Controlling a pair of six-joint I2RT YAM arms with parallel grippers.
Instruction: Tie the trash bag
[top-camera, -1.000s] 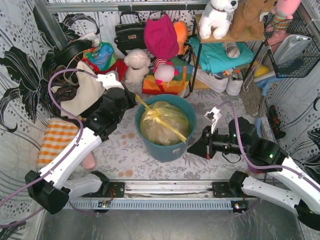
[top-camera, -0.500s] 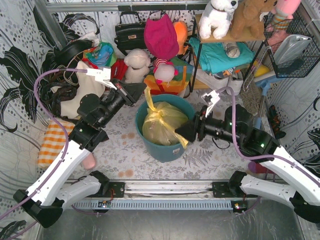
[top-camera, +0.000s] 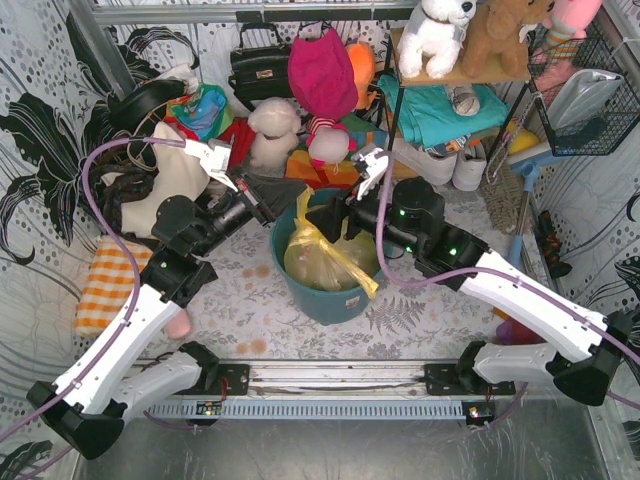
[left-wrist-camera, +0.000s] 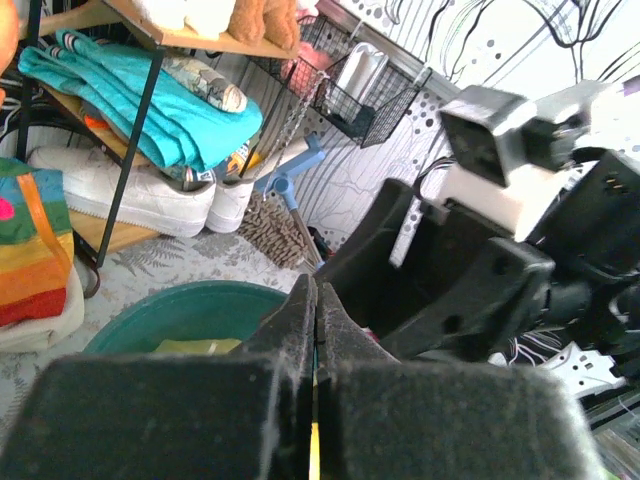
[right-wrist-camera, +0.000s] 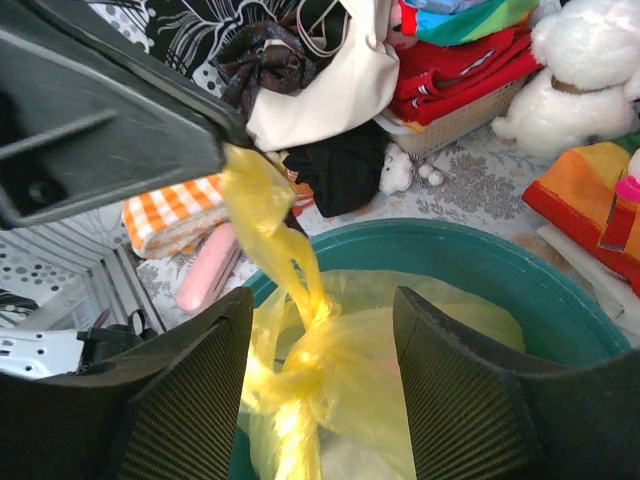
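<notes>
The trash bag (top-camera: 325, 255), thin yellow plastic, sits in the teal bin (top-camera: 300, 295) at the table's middle. Its top is twisted into a knot (right-wrist-camera: 322, 335). One strand (right-wrist-camera: 262, 200) rises from the knot to my left gripper (top-camera: 286, 200), which is shut on it; a yellow sliver shows between its fingers (left-wrist-camera: 300, 330). Another strand (top-camera: 362, 278) hangs over the bin's front rim. My right gripper (right-wrist-camera: 322, 300) hovers open just above the knot, a finger on either side, touching nothing. In the top view it (top-camera: 312, 215) sits over the bin's back rim.
A cream tote bag (top-camera: 175, 185) and an orange checked cloth (top-camera: 115, 280) lie to the left, with a pink object (top-camera: 180, 322) beside them. Plush toys (top-camera: 272, 130), a black handbag (top-camera: 258, 68) and a metal shelf rack (top-camera: 450, 110) crowd the back.
My right arm has swung from right of the bin to over the bag, and its jaws have opened. My left gripper still holds its strand.
</notes>
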